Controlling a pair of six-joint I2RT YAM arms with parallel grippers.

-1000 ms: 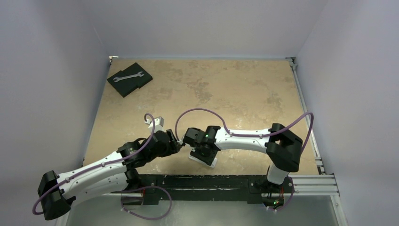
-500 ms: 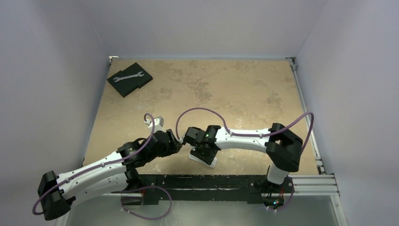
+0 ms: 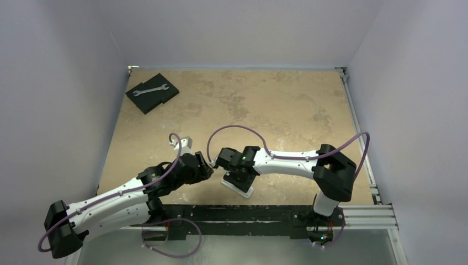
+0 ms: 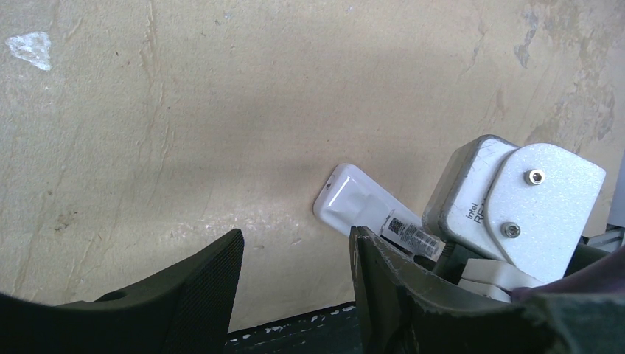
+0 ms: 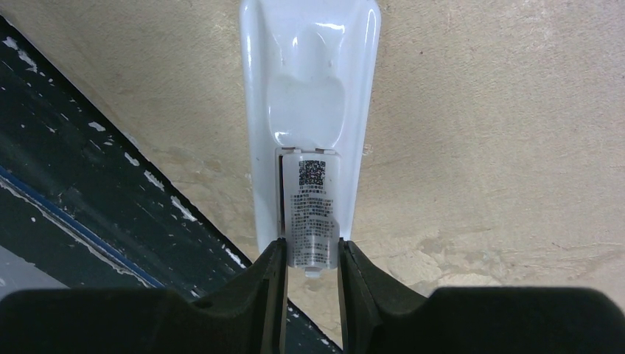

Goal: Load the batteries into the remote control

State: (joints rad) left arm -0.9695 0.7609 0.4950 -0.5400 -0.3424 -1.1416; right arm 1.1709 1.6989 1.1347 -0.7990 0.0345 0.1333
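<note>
The remote control (image 5: 309, 66) is a slim white bar lying back side up on the tan table (image 3: 276, 110), close to the front edge; it also shows under the right wrist (image 3: 241, 189) and in the left wrist view (image 4: 352, 200). My right gripper (image 5: 311, 251) is shut on the narrow labelled panel (image 5: 311, 210) on the remote's back, with a finger against each long side. My left gripper (image 4: 295, 243) hangs open and empty just left of the remote, low over the table (image 3: 208, 167). The batteries are out of view.
A black foam pad (image 3: 160, 98) carrying a steel wrench (image 3: 150, 89) lies at the back left corner. The black front rail (image 5: 81, 162) runs right beside the remote. The right arm's camera housing (image 4: 516, 199) fills the right side of the left wrist view.
The right wrist has turned very slightly over the remote. The left arm has not moved.
</note>
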